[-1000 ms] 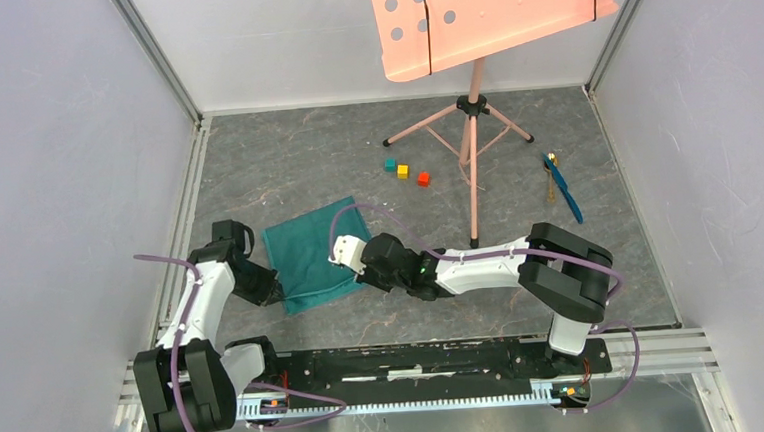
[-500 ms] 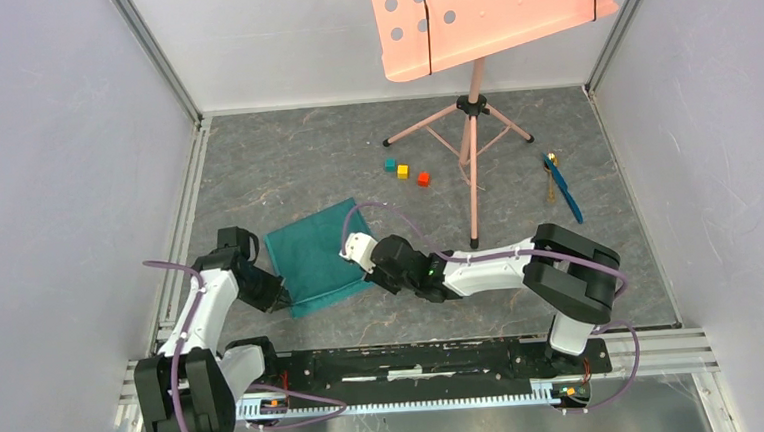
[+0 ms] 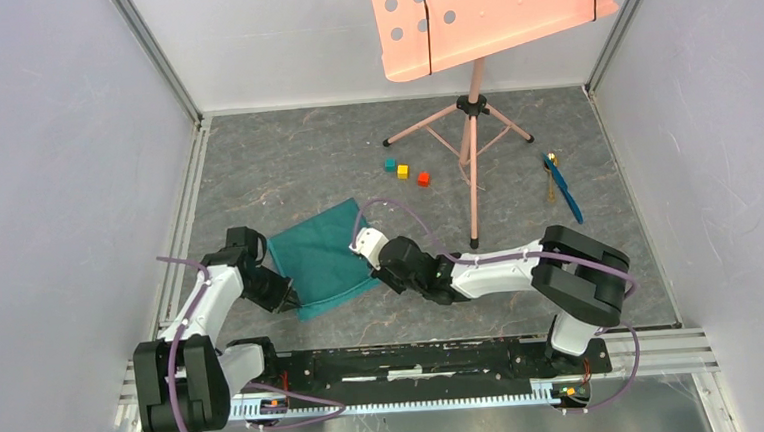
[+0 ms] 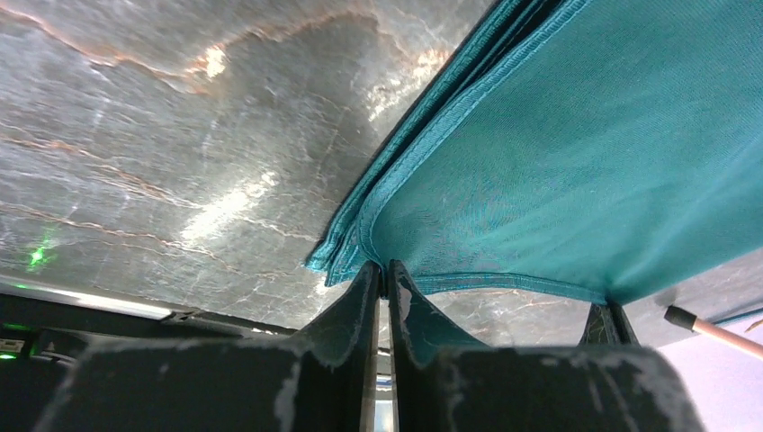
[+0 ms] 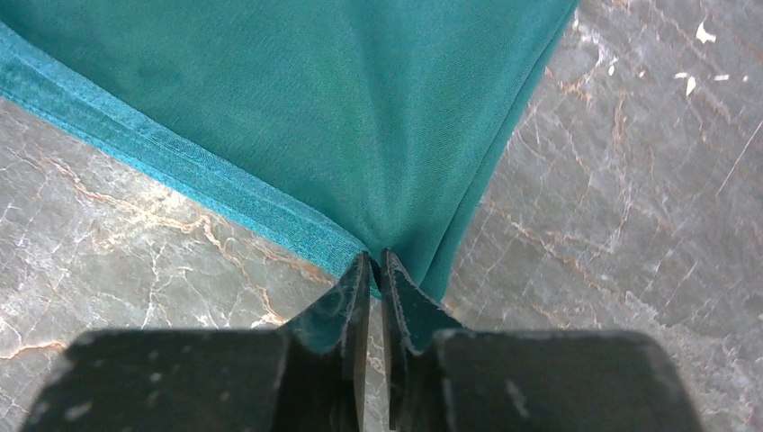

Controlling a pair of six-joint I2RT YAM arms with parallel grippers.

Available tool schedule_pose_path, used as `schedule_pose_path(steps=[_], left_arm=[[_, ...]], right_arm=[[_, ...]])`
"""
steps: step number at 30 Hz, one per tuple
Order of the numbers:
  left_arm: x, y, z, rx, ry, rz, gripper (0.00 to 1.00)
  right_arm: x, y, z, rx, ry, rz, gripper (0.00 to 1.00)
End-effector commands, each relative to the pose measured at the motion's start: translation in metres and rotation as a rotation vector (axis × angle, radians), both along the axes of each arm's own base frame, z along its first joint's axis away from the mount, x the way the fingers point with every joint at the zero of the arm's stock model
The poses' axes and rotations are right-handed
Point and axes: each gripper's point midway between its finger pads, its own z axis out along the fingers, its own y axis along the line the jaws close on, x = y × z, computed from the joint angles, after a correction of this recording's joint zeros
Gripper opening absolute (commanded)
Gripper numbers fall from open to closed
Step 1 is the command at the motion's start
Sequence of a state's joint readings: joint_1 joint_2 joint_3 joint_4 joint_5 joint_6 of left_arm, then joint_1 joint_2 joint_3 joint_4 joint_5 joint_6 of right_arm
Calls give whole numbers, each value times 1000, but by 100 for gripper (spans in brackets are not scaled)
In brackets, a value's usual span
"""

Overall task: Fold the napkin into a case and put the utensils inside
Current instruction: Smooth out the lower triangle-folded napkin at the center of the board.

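The left arm point(image 3: 208, 302) is rising from its base at 7 o'clock of the table point(image 3: 285, 162), bending at the elbow and reaching in toward the centre; its left gripper point(image 3: 285, 291) is lying low, the jaws pinching shut on the near-left corner of the napkin point(image 3: 323, 260); in the left wrist view the left gripper point(image 4: 382, 270) is clamping several stacked hemmed layers of the napkin point(image 4: 576, 153). The right arm point(image 3: 491, 269) is folding back at 4 o'clock and stretching its forearm flat toward 9 o'clock; the right gripper point(image 3: 369, 260) is squeezing the cloth's right edge, and in the right wrist view the right gripper point(image 5: 376, 263) is closing on a gathered pucker of the napkin point(image 5: 315, 108). The napkin is lying folded, diamond-wise, at 8 o'clock, stretching between both grippers. The utensils point(image 3: 560, 187) are lying together at 3 o'clock, well apart from the cloth.
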State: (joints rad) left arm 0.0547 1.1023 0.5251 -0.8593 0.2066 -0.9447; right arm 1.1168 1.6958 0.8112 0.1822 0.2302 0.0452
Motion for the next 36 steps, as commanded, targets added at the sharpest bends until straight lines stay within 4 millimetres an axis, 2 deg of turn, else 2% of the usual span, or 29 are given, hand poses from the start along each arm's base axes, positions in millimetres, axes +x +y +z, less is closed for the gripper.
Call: schedule_pose_path(steps=[1,6,8,11,13,16,18,21,23,25,27,29,31,34,36], left_arm=[[-3,-15,2,-66,-6,-43,14],[-11,-21,7,-102,23,-74,22],[-10,-23,17,-112,12,-85,27],[-12,-23,35,-112,-12,-122,38],[-14,-16,46,-66,-22,-145,43],[-1,-13,58,-45,-95,-176,45],[13,-19,61,-77,-159,-196,46],[36,-34,58,-166,-243,-233,46],[48,-39,47,-198,-272,-242,46],[59,-40,40,-201,-306,-248,46],[73,-36,38,-172,-360,-265,50],[89,-31,36,-132,-411,-272,55],[101,-25,28,-95,-409,-267,57],[117,-12,23,-57,-381,-257,57],[131,-2,27,-33,-406,-233,57]], right_arm=[[3,-5,15,68,-7,-67,17],[-3,-14,23,98,15,-74,30],[-3,-17,30,110,29,-77,34],[-7,-18,42,162,86,-54,46],[-15,-11,51,216,122,-12,53],[-21,8,63,283,191,40,58],[-22,21,65,349,257,68,58],[-17,34,58,443,358,88,44],[-11,34,45,451,389,77,36],[-4,26,28,425,398,44,30],[4,13,13,392,380,4,27],[6,3,-1,343,367,-14,25],[6,-3,-11,313,365,-25,24],[6,-4,-15,296,369,-24,22],[8,-4,-8,296,354,-24,23]])
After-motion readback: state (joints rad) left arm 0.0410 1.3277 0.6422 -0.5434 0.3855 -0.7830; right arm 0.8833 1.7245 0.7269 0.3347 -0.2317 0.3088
